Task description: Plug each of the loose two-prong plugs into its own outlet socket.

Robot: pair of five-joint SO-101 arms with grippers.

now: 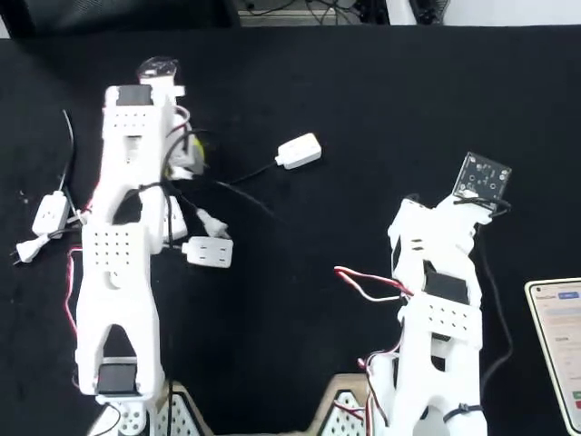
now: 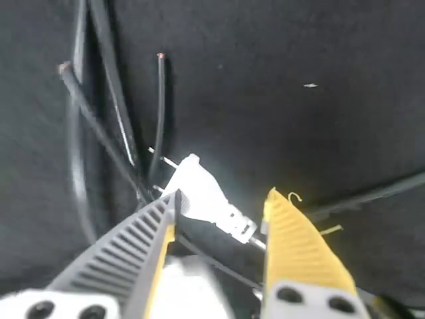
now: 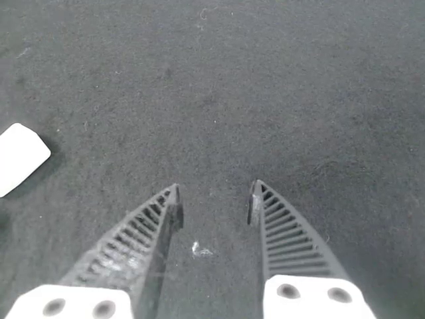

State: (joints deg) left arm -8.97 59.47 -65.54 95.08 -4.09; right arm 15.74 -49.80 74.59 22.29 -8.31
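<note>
My left gripper (image 2: pixel 223 197) is open, with one grey finger (image 2: pixel 143 246) and one yellow finger (image 2: pixel 292 252). A white two-prong plug (image 2: pixel 202 197) lies on the black mat between the fingertips, prongs toward a bundle of black cables (image 2: pixel 106 133). In the high view this gripper (image 1: pixel 184 156) sits at the mat's upper left. White outlet sockets lie at the middle (image 1: pixel 299 151), by the left arm (image 1: pixel 207 252) and at the far left (image 1: pixel 50 213). Another loose plug (image 1: pixel 211 222) lies above the near socket. My right gripper (image 3: pixel 214 199) is open over bare mat.
A third plug (image 1: pixel 27 247) lies at the left edge of the mat. A white block (image 3: pixel 20 157) shows at the side of the right wrist view. A phone (image 1: pixel 558 345) rests at the right edge. Red and white wires (image 1: pixel 363 283) hang beside the right arm.
</note>
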